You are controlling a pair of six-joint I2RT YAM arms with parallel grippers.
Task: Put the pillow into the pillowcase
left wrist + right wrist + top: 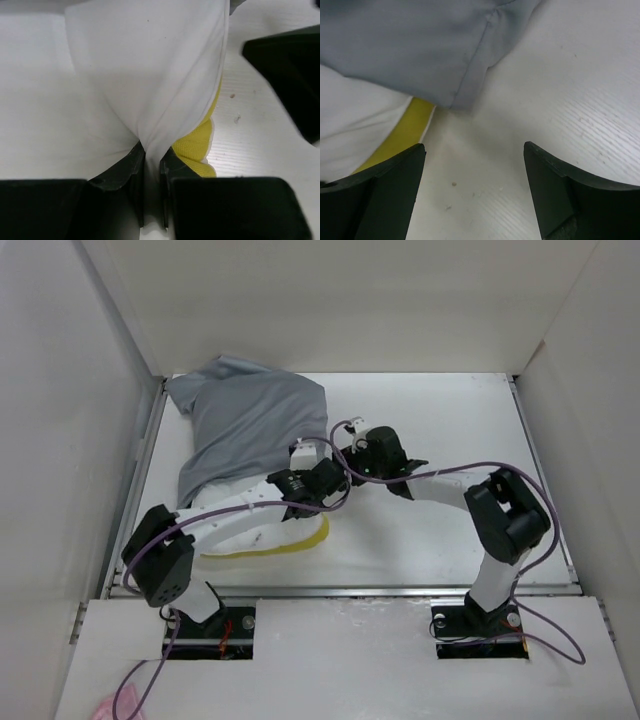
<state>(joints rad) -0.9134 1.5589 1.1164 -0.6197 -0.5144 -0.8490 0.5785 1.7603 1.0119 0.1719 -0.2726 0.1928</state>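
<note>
Insertion underway: pillow (150,75) lies on the surface (570,100), far part covered by the pillowcase (250,420). Left pincer (152,165) clamps its cream cover beside the yellow band (197,145); right pincer (475,165) stands open near the hem (470,85), which it should grip next.

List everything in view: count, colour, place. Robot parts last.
pillowcase: one, grey, wrinkled, far left of the table, draped over the pillow's far part.
pillow: one, cream with a yellow edge band, near left, partly covered by the pillowcase.
table: one, white, under everything.
walls: white panels on the left, far and right sides.
cables: purple, running along both arms.
left gripper: one, black, shut on a fold of the pillow beside its yellow edge.
right gripper: one, black, open, over bare table next to the pillowcase's corner.
</note>
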